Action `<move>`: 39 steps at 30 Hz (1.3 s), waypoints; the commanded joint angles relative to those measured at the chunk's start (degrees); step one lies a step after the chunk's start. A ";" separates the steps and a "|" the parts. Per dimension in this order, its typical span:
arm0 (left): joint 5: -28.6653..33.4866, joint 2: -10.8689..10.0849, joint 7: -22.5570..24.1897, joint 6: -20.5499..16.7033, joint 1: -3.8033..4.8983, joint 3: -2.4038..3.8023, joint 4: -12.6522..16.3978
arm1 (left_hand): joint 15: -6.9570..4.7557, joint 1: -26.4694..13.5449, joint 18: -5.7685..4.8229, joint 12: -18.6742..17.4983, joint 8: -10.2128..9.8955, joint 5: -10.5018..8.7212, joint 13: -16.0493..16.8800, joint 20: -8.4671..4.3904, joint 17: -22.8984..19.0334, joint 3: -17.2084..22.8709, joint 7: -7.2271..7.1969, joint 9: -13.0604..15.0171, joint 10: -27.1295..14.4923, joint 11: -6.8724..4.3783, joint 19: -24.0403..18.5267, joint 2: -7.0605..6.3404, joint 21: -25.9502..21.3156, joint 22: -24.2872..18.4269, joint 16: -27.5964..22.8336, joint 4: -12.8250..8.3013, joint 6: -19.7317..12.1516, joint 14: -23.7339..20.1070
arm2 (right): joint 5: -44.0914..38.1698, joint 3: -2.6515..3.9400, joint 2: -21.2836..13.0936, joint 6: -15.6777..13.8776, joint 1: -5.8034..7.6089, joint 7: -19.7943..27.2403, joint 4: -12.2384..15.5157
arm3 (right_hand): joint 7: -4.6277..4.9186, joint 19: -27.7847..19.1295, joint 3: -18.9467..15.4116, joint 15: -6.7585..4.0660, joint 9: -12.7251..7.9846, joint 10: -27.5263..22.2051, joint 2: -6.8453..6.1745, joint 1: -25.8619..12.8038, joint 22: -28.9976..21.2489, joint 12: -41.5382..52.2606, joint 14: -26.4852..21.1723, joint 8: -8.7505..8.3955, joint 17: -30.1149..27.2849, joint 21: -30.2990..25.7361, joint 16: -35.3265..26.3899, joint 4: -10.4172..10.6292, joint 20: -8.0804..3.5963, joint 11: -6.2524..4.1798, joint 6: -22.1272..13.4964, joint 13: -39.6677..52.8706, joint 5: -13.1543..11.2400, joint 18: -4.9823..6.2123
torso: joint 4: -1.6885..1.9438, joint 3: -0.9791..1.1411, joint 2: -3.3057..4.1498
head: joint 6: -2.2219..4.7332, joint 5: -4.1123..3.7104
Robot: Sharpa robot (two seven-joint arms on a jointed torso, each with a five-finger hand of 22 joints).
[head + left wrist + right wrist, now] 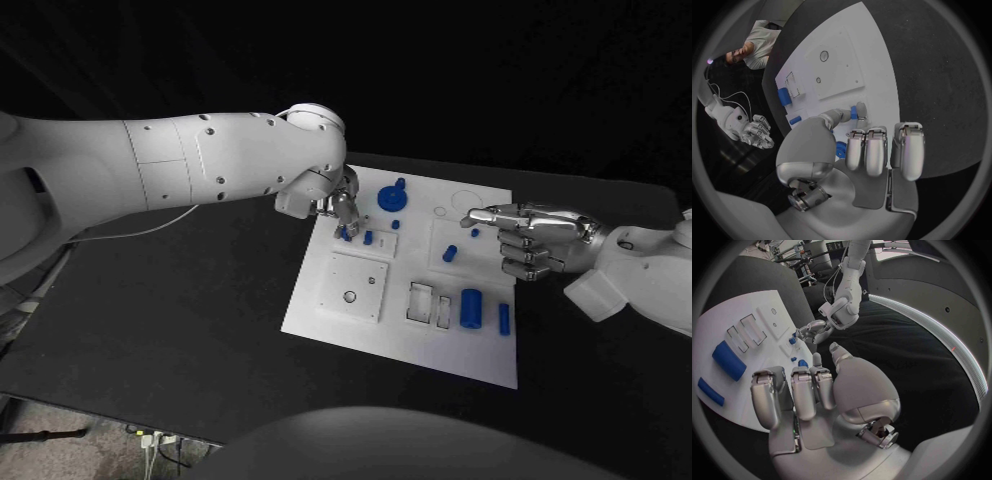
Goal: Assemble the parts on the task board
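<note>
A robot's left hand (pixel 335 203) reaches down to the near-left upper part of the white task board (pixel 346 325) on the black table (pixel 173 330), its fingers (pixel 841 116) pinched on a small blue peg (pixel 346 234) that stands at the board's surface. Just beside it stand another short blue peg (pixel 369 238) and, farther back, a blue round knob part (pixel 392 197). Toward the middle of the board lie a square inset plate (pixel 356 286) and two rectangular slots (pixel 430 305), with a blue cylinder (pixel 472 304) and a thin blue bar (pixel 503 318) lying to their right. At far right the right hand (pixel 541 240) hovers over the board's edge, fingers curled in on nothing. Seating the pinched peg well appears to call for keeping it upright over its hole and pressing straight down, without nudging the neighbouring peg; whether it is already seated cannot be told.
</note>
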 commanded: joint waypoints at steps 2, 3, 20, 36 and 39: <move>-0.95 -0.19 -9.36 -1.14 -0.04 0.05 0.98 | 0.05 0.42 -0.42 0.14 -0.24 0.04 15.10 0.14 15.09 6.96 -3.30 0.00 5.05 -0.91 6.07 0.89 0.24 15.10 0.14 -7.33 3.69 5.93 | 0.03 -0.01 -0.09 1.23 -0.12 0.58 0.11 | -0.05 6.08 0.00 -0.12 -0.06 5.97 -0.01 0.41 15.08 0.15 5.98 -0.12 15.08 0.25 0.20 -0.38 -0.23 -0.50 0.28 14.93 0.34 -0.36 | 0.03 -0.04 0.01 | 0.00 0.03; -0.99 -0.24 -9.36 -1.18 -0.04 0.06 1.20 | 0.06 0.43 -0.42 0.14 -0.26 0.04 15.10 0.14 15.09 6.95 -3.30 -0.01 5.05 -0.90 6.07 0.90 0.24 15.10 0.14 -7.32 3.70 5.93 | 0.03 -0.01 -0.12 1.23 -0.14 0.56 0.11 | -0.05 6.08 0.00 -0.12 -0.06 5.97 -0.01 0.41 15.08 0.15 5.98 -0.12 15.08 0.25 0.20 -0.38 -0.23 -0.50 0.28 14.93 0.34 -0.36 | 0.05 -0.01 0.00 | 0.00 0.06; -1.51 -0.58 -9.44 -1.42 -0.18 0.03 1.41 | 0.06 0.45 -0.42 0.14 -0.33 0.03 15.10 0.15 15.09 6.91 -3.29 -0.03 5.05 -0.90 6.07 0.93 0.24 15.10 0.14 -7.30 3.72 5.93 | 0.04 -0.01 -0.06 1.12 -0.43 0.76 -0.11 | -0.08 6.08 0.01 -0.15 -0.11 5.97 0.04 0.49 15.08 0.15 5.98 -0.10 15.08 0.25 0.20 -0.43 -0.25 -0.52 0.29 14.93 0.33 -0.36 | 0.00 0.00 -0.01 | 0.00 0.16; -5.00 -2.20 -9.26 -4.93 -0.24 0.15 4.86 | 0.05 0.59 -0.42 0.14 -0.68 0.16 15.10 0.15 15.09 6.71 -3.31 -0.11 5.05 -0.91 6.07 0.95 0.24 15.10 0.14 -7.24 3.98 5.93 | 0.04 -0.01 -0.30 1.15 -0.73 0.99 -0.10 | -0.09 6.08 0.01 -0.16 -0.13 5.97 0.04 0.52 15.08 0.15 5.98 -0.11 15.08 0.25 0.20 -0.46 -0.26 -0.53 0.29 14.93 0.31 -0.36 | 0.01 -0.01 0.02 | 0.00 0.04; -5.11 -2.42 -9.06 -5.51 -0.24 0.16 5.18 | 0.04 0.61 -0.42 0.14 -0.77 0.21 15.10 0.15 15.09 6.67 -3.32 -0.12 5.05 -0.91 6.07 0.95 0.24 15.10 0.14 -7.20 4.04 5.93 | 0.04 -0.01 -0.26 1.16 -0.91 1.05 -0.20 | -0.09 6.08 0.01 -0.16 -0.13 5.97 0.04 0.52 15.08 0.15 5.98 -0.11 15.08 0.25 0.20 -0.46 -0.26 -0.53 0.29 14.93 0.31 -0.36 | 0.03 0.00 -0.03 | 0.00 0.06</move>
